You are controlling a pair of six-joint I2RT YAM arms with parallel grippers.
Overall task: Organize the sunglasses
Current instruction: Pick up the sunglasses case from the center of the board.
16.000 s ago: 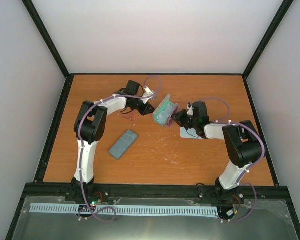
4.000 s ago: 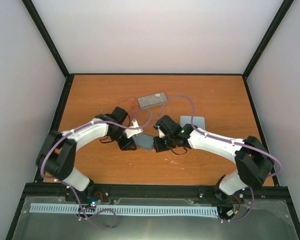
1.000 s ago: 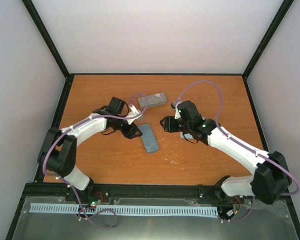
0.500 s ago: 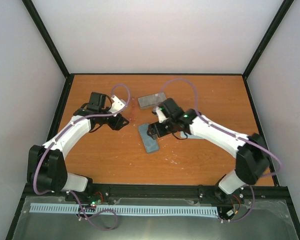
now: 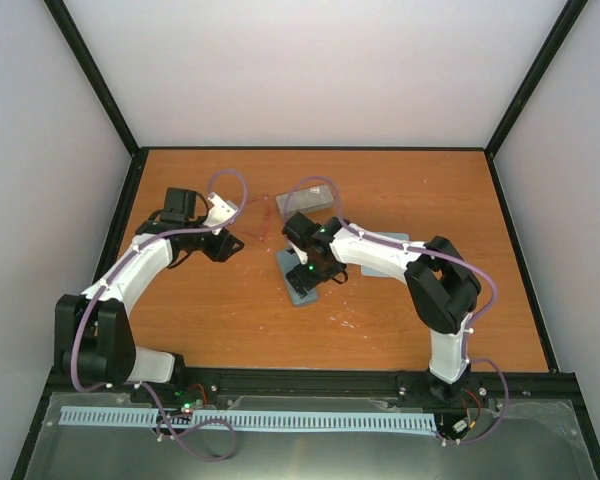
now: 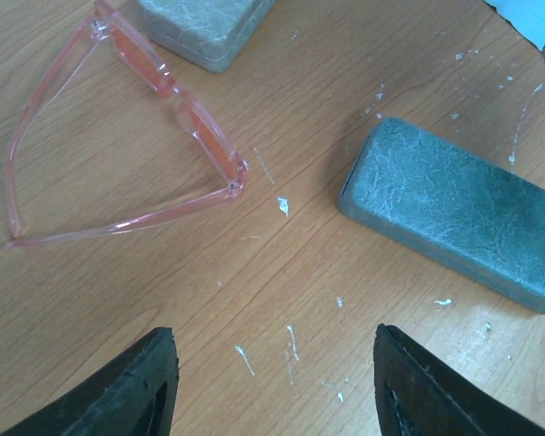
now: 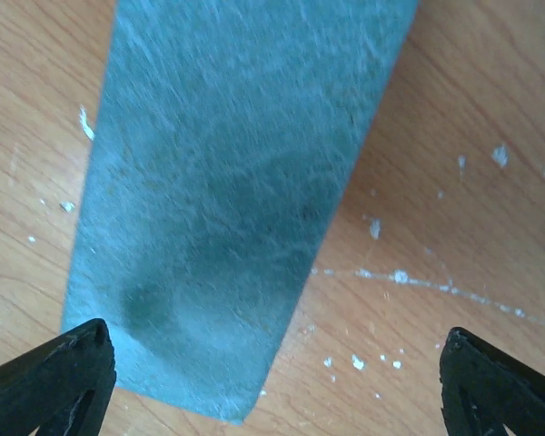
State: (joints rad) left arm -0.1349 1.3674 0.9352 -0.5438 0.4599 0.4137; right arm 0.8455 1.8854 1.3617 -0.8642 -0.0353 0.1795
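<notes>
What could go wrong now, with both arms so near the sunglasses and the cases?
1. The right jaws stand open over one end of the blue-grey case. Closing there, they might make it swivel or slip out.
2. The sunglasses are thin and lie flat, so the open left jaws could bend an arm or fail to lift them.
3. The grey case lies close beside them, so a push may knock it.

Blue case [image 7: 236,200] lies flat on the table [image 5: 430,320], directly under the right pincer [image 7: 272,356]. Grey case [image 6: 204,27] lies well ahead of the left pincer [image 6: 277,363] (cut off by the frame edge). White specks on the wood.
</notes>
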